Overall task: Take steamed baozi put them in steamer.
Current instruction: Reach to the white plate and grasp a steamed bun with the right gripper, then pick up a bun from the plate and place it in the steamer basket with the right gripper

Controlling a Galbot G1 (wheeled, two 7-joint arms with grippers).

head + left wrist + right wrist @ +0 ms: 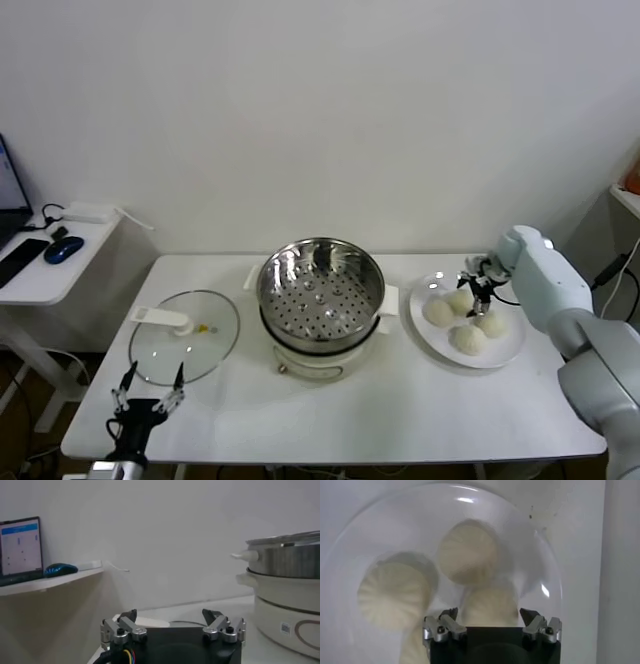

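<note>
On the white surface (330, 420) we see the steamer (321, 287) at centre: a shiny steel basket with a perforated bottom, seated on a white electric pot base (315, 358) with side handles. It holds nothing. A small square sticker on the base shows in the left wrist view, but we cannot read its print.

To the steamer's left lies a round glass lid (185, 337) with a white handle. To its right sits a flat white plate (505, 350) carrying the four steamed baozi (468, 339), smooth, round and cream-white, bunched close together. In the right wrist view their tops show fine pleats, and all four can be made out, the nearest partly hidden behind the tool's body.

Our right tool (478, 290) hangs over the plate just above the buns, its fingers (445, 625) spread wide and gripping nothing. Our left tool (147, 395) sits low at the near-left edge of the surface, just in front of the lid, also spread apart and empty.

A side desk (50, 265) at far left bears a blue mouse (63, 249) and a laptop (20, 547) cut off by the frame; its screen text is too small to read.
</note>
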